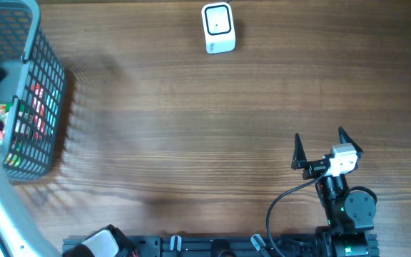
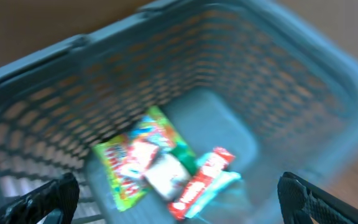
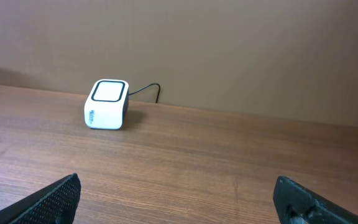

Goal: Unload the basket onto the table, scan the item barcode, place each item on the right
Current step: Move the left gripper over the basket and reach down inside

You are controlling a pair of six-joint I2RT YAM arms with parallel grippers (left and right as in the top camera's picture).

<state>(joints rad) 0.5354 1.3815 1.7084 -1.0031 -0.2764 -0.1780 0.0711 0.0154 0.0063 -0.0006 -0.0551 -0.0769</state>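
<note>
Progress: we are reading the task as at its very start. No item is out of the basket [image 1: 45, 93], nothing is in either gripper, and nothing is in front of the scanner [image 1: 217, 27].

Left gripper [image 2: 179, 199]: we are seeing both fingertips at the bottom corners of the left wrist view, spread wide with nothing between them. It is hanging above the basket opening and looking down into it. The view is blurred, so we are not judging its height over the contents.

Items: they are lying on the basket floor in a loose pile. We are making out a green packet [image 2: 126, 165], a red packet [image 2: 201, 180] and a white item [image 2: 166, 174] resting between and partly over them. We are not finding a barcode on any of them at this sharpness, and we cannot tell which one is meant for scanning.

Right gripper [image 1: 327, 146]: it is standing wide and empty at the near right of the table [image 1: 191, 143], well apart from the basket and facing the scanner across bare wood.

Scanner: it is sitting at the far edge of the table with its window facing up.

Remaining, in our judgement: picking one item, lifting it clear of the basket, carrying it to the scanner and presenting the barcode to the window.
</note>
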